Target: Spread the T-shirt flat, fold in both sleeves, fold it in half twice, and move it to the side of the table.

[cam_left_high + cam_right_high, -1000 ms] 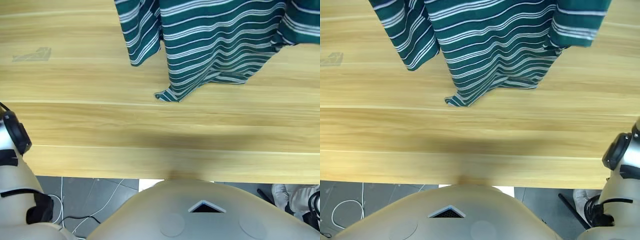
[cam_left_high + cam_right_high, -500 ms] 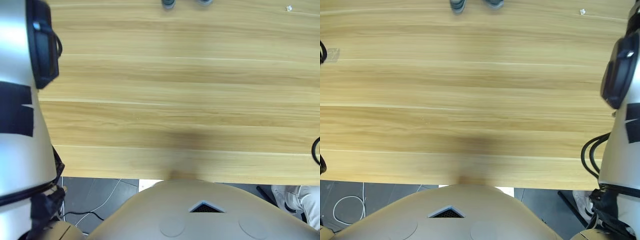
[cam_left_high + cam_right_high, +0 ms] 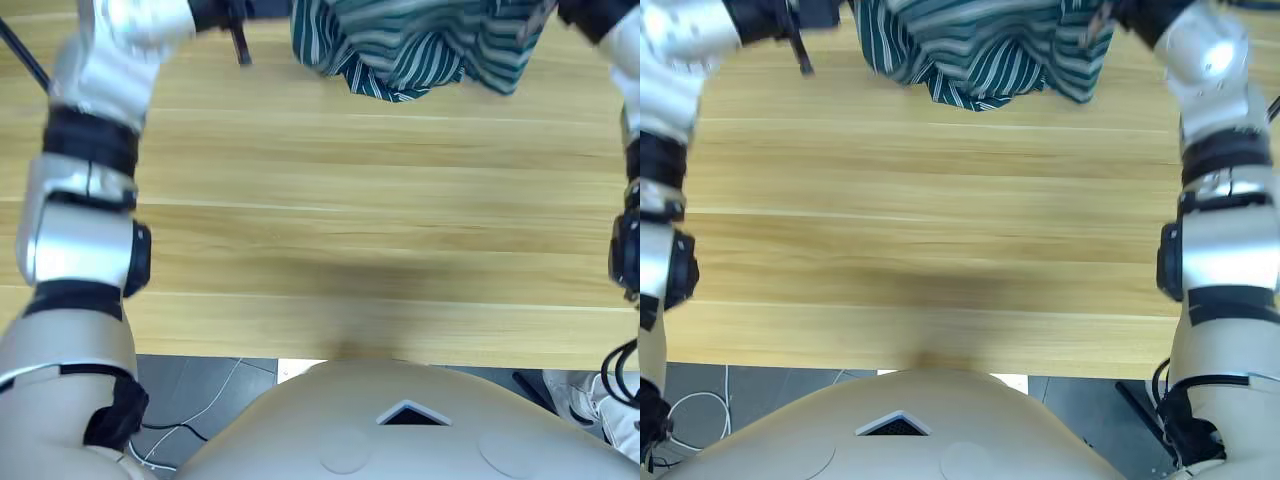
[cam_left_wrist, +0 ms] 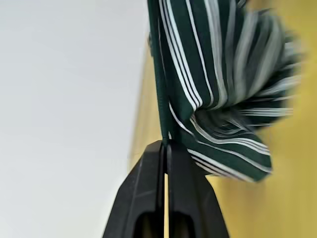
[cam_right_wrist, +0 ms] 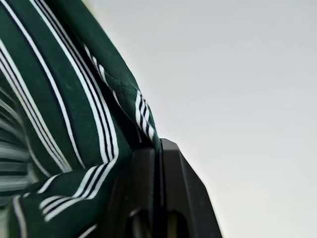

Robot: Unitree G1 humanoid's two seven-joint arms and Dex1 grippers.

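The dark green T-shirt (image 3: pixel 410 50) with white stripes hangs bunched between my two arms over the far part of the wooden table (image 3: pixel 350 230). Whether its lowest folds touch the wood I cannot tell. In the left wrist view my left gripper (image 4: pixel 166 148) is shut on an edge of the T-shirt (image 4: pixel 223 99), the cloth pinched between its black fingers. My right gripper (image 5: pixel 159 153) is likewise shut on a fold of the T-shirt (image 5: pixel 64 124). Both arms stretch forward, the left arm (image 3: pixel 95 150) on the left side and the right arm (image 3: pixel 1220 150) on the right.
The near and middle table surface is bare wood. The table's front edge (image 3: pixel 350 355) runs across just ahead of me, with dark floor and cables (image 3: pixel 200 400) below it.
A second ago the shirt hung down with its hem on the table. Half a second ago it was lifted out of sight. Now it hangs bunched at the far side, both arms stretched forward.
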